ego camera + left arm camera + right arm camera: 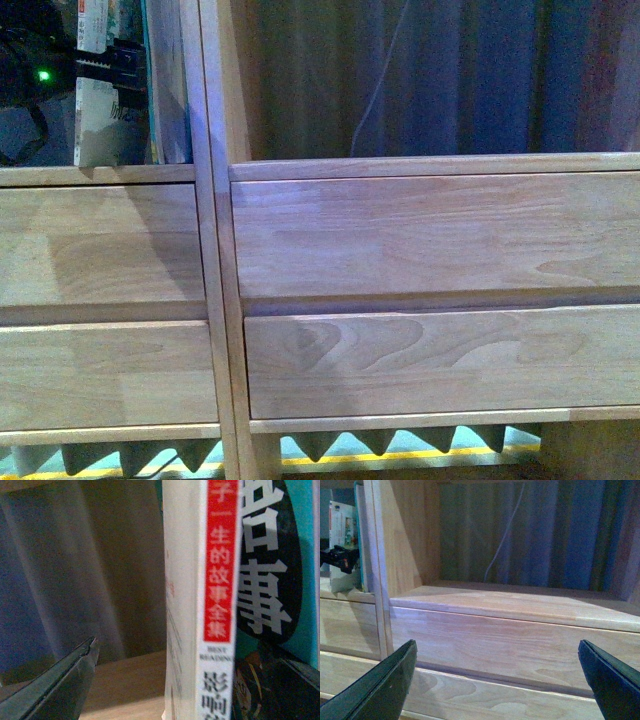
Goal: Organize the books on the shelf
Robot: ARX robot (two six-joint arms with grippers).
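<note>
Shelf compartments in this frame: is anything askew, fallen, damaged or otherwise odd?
Nothing stands out. The white book and the teal book stand upright against the divider in the left compartment, with the left pincer at the white one. The right compartment holds no books; only a thin cable hangs behind it. The drawer fronts sit flush.

My left end effector (112,62) sits across the white book (100,120), hiding part of its cover; the book's top is cropped at 12 o'clock. The teal book (300,580) beside it blurs, cut off at 3 o'clock.
</note>
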